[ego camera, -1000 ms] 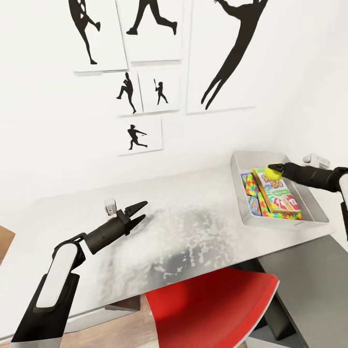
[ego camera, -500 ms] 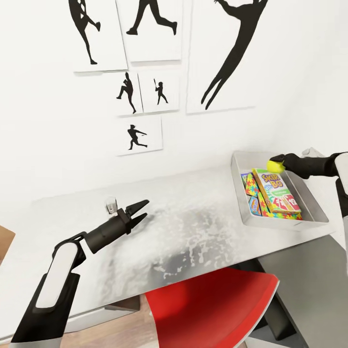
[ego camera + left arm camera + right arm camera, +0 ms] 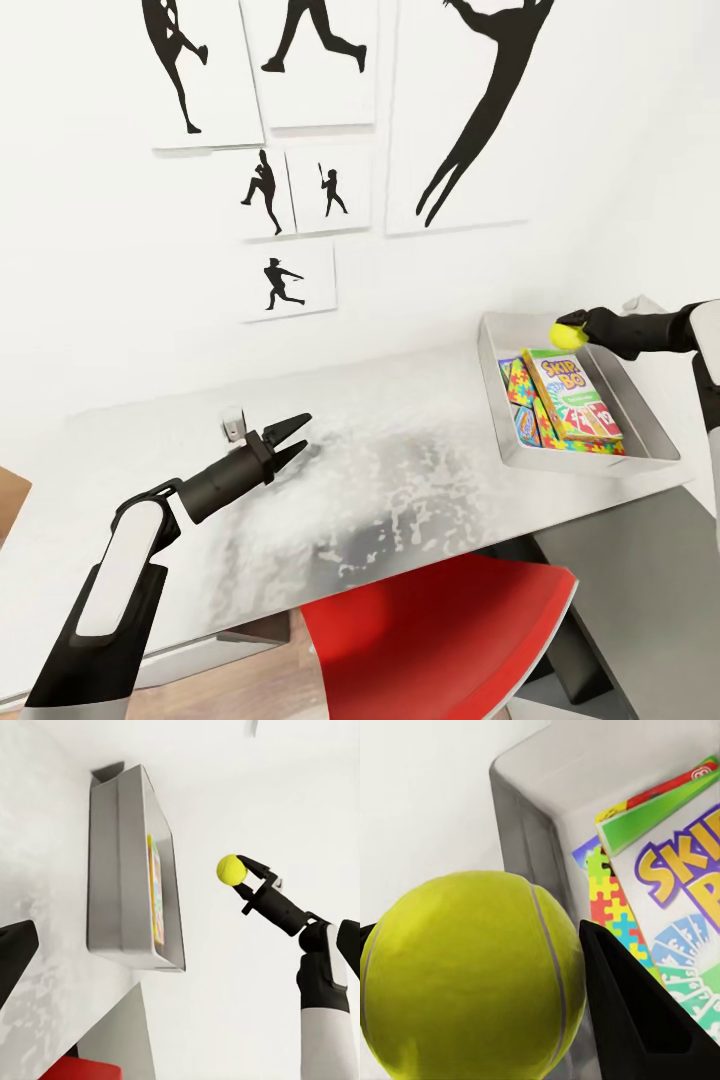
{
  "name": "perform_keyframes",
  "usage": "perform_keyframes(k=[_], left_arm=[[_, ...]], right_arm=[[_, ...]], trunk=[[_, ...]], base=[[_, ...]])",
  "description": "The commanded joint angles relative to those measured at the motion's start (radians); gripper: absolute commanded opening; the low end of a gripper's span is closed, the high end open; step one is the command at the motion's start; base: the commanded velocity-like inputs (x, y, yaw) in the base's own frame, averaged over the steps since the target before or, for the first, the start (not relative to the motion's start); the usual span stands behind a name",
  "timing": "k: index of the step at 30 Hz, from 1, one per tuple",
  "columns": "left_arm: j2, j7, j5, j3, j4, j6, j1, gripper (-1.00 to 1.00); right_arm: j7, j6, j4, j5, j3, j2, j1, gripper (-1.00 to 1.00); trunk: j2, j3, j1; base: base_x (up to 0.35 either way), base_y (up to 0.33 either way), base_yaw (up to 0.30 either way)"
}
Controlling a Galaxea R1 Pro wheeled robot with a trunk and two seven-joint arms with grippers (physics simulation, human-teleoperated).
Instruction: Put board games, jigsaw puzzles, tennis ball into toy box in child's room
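My right gripper (image 3: 568,332) is shut on the yellow tennis ball (image 3: 564,334) and holds it in the air above the far end of the grey toy box (image 3: 650,432). In the box lie the SKIP-BO board game (image 3: 572,394), a jigsaw puzzle (image 3: 519,385) with jagged coloured pieces, and another printed box partly covered. The right wrist view has the ball (image 3: 472,971) close up over the box (image 3: 529,810) and the SKIP-BO game (image 3: 675,900). My left gripper (image 3: 290,437) hovers open over the light-grey table (image 3: 400,480), far from the box. The left wrist view takes in the ball (image 3: 232,869) and my right gripper (image 3: 238,874).
A red chair (image 3: 430,640) stands tucked under the table's front edge. The lower dark-grey wing (image 3: 640,590) joins at the right. A small white-grey part of my left arm shows by its gripper. Black athlete prints (image 3: 290,190) hang on the white wall.
My right gripper has risen with the tennis ball, from just over the games to higher above the box's far end. The left arm has barely moved.
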Motion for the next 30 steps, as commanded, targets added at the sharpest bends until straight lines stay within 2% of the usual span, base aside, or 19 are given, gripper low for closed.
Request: perform_keyframes(k=[1, 15, 30], left_arm=[[0.000, -0.006, -0.006, 0.001, 0.000, 0.004, -0.001, 1.00], [0.000, -0.006, -0.006, 0.000, 0.001, 0.004, -0.001, 1.00], [0.000, -0.006, -0.006, 0.000, 0.001, 0.004, -0.002, 1.00]], right_arm=[[-0.011, 0.003, 0.006, -0.014, 0.000, 0.000, -0.003, -1.00], [-0.015, 0.003, 0.116, -0.009, 0.003, 0.000, -0.012, -1.00], [-0.014, 0.000, 0.166, 0.059, 0.007, 0.004, 0.004, -1.00]], trunk=[[-0.002, -0.002, 0.001], [-0.002, -0.002, 0.001], [-0.002, -0.002, 0.001]], base=[[0.000, 0.000, 0.000], [0.000, 0.000, 0.000], [0.000, 0.000, 0.000]])
